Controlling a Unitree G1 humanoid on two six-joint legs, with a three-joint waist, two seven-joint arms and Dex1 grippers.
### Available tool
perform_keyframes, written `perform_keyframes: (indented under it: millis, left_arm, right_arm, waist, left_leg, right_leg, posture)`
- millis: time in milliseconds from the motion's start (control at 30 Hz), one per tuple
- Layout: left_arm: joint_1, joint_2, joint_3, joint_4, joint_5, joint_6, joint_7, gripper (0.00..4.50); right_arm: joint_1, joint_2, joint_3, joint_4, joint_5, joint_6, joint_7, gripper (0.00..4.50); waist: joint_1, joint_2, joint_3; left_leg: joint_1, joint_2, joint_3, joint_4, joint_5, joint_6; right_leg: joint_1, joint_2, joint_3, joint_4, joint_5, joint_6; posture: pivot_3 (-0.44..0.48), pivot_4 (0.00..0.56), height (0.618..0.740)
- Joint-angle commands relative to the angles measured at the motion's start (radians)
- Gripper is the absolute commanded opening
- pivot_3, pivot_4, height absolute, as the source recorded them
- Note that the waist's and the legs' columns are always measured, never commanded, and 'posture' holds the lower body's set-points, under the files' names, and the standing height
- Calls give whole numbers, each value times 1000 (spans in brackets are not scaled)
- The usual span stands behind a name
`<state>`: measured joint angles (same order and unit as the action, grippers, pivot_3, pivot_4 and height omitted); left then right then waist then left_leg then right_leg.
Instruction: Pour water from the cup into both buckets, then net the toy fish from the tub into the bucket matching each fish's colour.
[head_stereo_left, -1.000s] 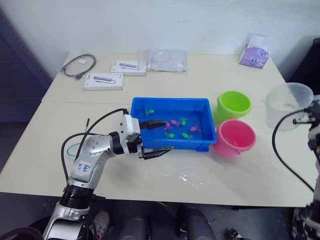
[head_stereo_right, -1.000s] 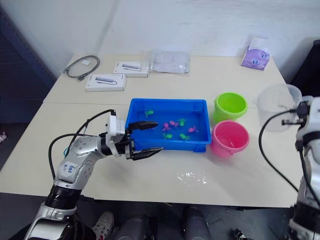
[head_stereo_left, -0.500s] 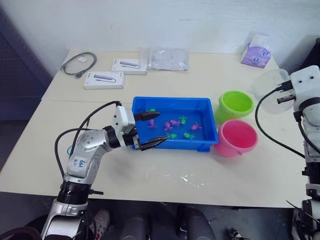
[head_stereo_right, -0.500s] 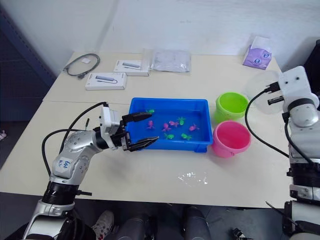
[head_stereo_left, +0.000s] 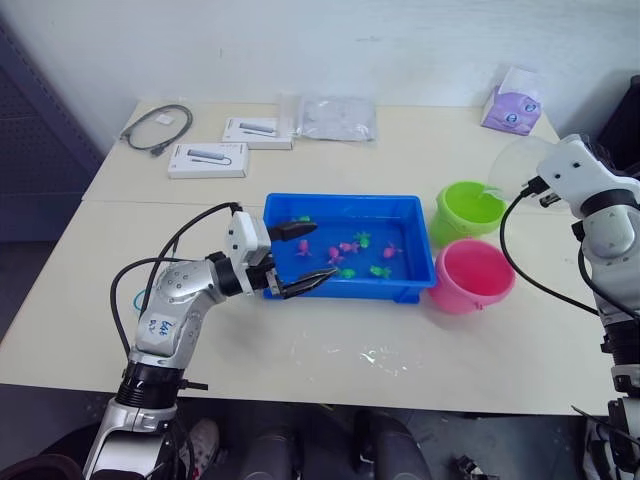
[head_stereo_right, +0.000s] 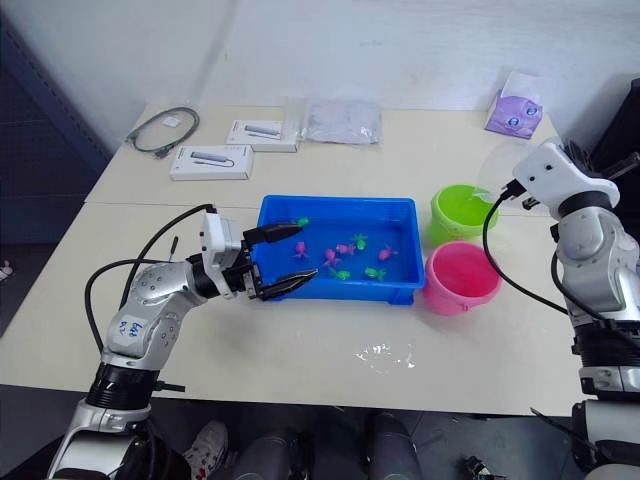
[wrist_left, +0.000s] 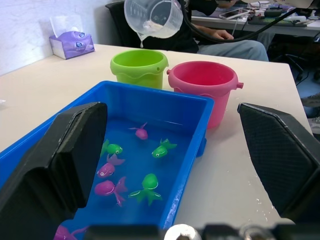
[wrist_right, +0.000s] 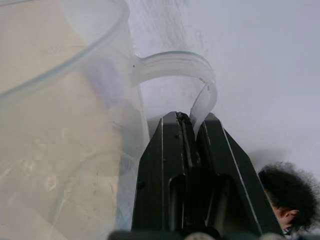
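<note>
My right gripper (wrist_right: 186, 125) is shut on the handle of the clear cup (head_stereo_left: 516, 166), which is tipped over the lime green bucket (head_stereo_left: 471, 210). A thin stream of water falls from the cup's spout (wrist_left: 142, 39) toward that bucket. The pink bucket (head_stereo_left: 470, 275) stands just in front of the green one. The blue tub (head_stereo_left: 424, 268) holds water and several green and pink toy fish (wrist_left: 161, 150). My left gripper (head_stereo_left: 304, 257) is open at the tub's left end, its fingers (wrist_left: 60, 160) spread wide over the near corner. The net is partly hidden behind my left arm.
Two white boxes (head_stereo_left: 208, 160), a coiled cable (head_stereo_left: 158, 128) and a clear plastic bag (head_stereo_left: 338, 118) lie at the table's back left. A purple tissue pack (head_stereo_left: 511, 105) sits at the back right. A water puddle (head_stereo_left: 372, 355) shines on the table in front of the tub.
My right arm has swung the cup inward from the far right and tipped it over the green bucket. My left gripper has shifted back toward the tub's left end.
</note>
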<state>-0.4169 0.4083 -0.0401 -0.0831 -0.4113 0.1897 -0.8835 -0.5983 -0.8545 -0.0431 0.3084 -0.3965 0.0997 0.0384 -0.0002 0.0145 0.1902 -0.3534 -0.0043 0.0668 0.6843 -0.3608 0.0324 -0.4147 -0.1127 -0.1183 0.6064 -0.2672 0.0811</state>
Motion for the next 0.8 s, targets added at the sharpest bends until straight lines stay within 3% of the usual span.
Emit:
perform_keyframes:
  millis: [33, 267, 800]
  left_arm:
    - [13, 0, 9, -34, 2, -17, 8, 4500]
    - [28, 0, 9, -47, 5, -18, 20, 4500]
    - [32, 0, 12, -61, 13, -48, 45, 4500]
  right_arm:
    - [-25, -16, -4, -11, -42, -45, -46, 66]
    - [-42, -38, 60, 13, -159, -89, -82, 66]
    - [-67, -43, 79, 53, -288, -173, -219, 66]
  waist:
    - [0, 0, 0]
    - [-1, 0, 0]
    - [-1, 0, 0]
  left_leg:
    - [0, 0, 0, 0, 0, 0]
    - [0, 0, 0, 0, 0, 0]
    - [0, 0, 0, 0, 0, 0]
  right_leg:
    - [0, 0, 0, 0, 0, 0]
    - [0, 0, 0, 0, 0, 0]
    - [0, 0, 0, 0, 0, 0]
  posture:
    - [0, 150, 740]
    - [0, 150, 740]
    - [0, 150, 740]
